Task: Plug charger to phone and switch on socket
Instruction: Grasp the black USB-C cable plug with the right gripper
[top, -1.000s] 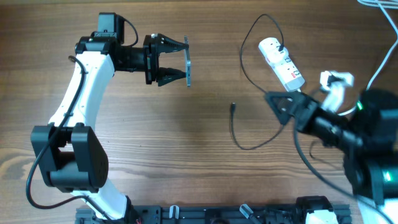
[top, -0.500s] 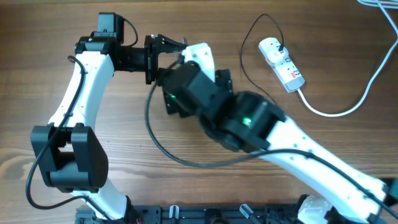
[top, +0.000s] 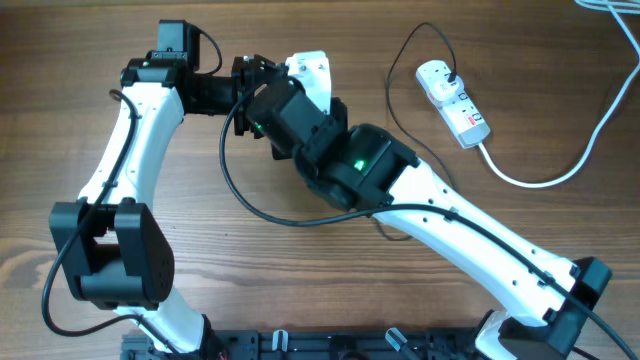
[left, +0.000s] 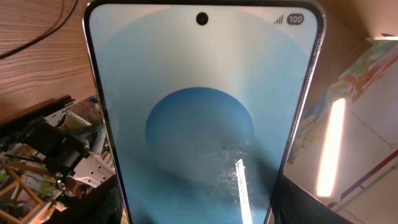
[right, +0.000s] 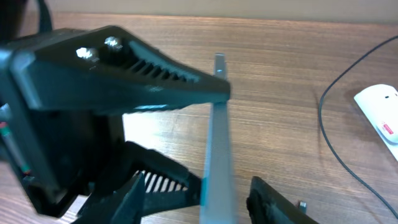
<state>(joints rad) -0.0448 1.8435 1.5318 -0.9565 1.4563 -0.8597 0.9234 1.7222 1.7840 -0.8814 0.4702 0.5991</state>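
Observation:
My left gripper (top: 250, 90) is shut on the phone (left: 205, 124) and holds it upright on edge above the table. Its teal-and-white screen fills the left wrist view. My right gripper (right: 202, 199) is open, one finger on each side of the phone's thin edge (right: 217, 137). It holds nothing. The socket (top: 453, 100) lies at the back right with the charger's white plug (top: 452, 76) in it. The thin black charger cable (top: 395, 85) loops left and runs under my right arm. A small dark tip (right: 301, 204) lies on the wood.
The socket's thick white cord (top: 560, 170) runs off to the right edge. My right arm (top: 430, 215) stretches diagonally across the table's middle. A black arm cable (top: 240, 195) hangs in a loop below the grippers.
My right arm has swung from the right side, beside the socket, across to the phone in my left gripper. The left arm and the phone have stayed still.

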